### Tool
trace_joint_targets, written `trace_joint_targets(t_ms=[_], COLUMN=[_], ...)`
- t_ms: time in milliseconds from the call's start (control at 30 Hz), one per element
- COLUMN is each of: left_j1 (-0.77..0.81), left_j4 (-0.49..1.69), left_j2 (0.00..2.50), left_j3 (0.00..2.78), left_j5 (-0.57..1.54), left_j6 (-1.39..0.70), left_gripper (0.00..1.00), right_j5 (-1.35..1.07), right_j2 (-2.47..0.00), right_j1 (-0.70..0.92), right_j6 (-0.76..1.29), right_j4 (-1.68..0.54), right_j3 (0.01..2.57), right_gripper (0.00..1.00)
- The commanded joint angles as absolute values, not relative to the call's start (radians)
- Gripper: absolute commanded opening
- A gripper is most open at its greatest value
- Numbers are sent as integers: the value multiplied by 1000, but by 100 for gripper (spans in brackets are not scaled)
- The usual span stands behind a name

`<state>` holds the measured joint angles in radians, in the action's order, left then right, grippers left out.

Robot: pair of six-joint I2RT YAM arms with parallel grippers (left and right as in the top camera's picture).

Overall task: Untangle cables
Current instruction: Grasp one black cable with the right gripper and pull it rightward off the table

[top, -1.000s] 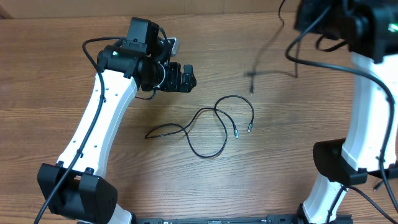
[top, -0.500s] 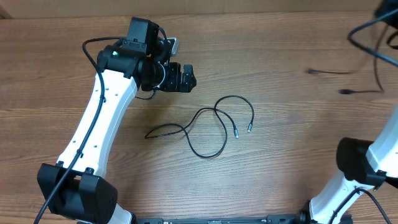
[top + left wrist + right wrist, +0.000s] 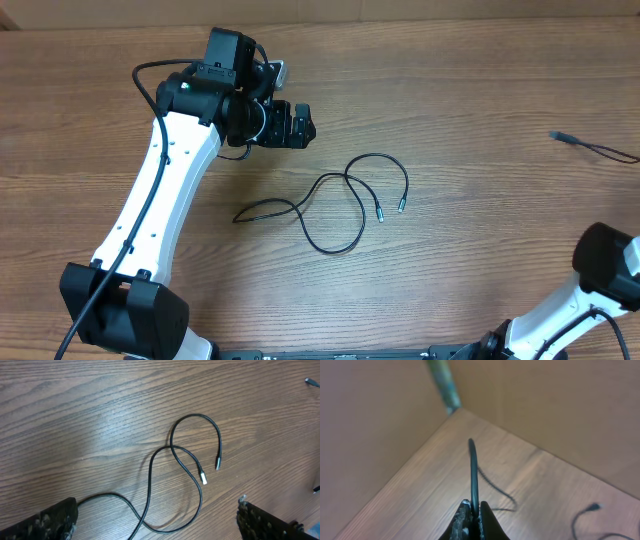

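We log the right gripper (image 3: 474,510) clamped on the held cable (image 3: 473,467), which arcs up from its jaws and trails onto the table (image 3: 415,490) ahead. The left gripper (image 3: 296,124) is spread wide and grasps nothing; the looped cable (image 3: 172,451) lies just ahead, between its fingers.

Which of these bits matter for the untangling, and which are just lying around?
For the job: looped cable; second cable, pinched in the right gripper; open left gripper.
Just there: wooden table; brown wall.
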<state>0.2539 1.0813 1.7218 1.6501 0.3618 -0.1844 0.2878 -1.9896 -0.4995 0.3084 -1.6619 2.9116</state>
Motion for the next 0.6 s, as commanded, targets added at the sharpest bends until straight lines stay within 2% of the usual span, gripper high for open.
trace_joint_targets(t_ms=[0,200,567], left_j1=[257,258,257], left_j4=[1080,1081,1081], left_j2=[1732,1732,1732], left_j3=[1664,1664,1664], left_j5=[355,355,355], left_j6=[-180,-180,-180], left_gripper=[100,100,100], right_j5=[298,238,238], right_j2=[-1995,-2050,-2217], right_j1=[-578,-680,-776], right_j6=[315,315,315], right_j4=[-1661,-1663,-1667], right_j3=[2912,2912,2912], right_gripper=[4,4,4])
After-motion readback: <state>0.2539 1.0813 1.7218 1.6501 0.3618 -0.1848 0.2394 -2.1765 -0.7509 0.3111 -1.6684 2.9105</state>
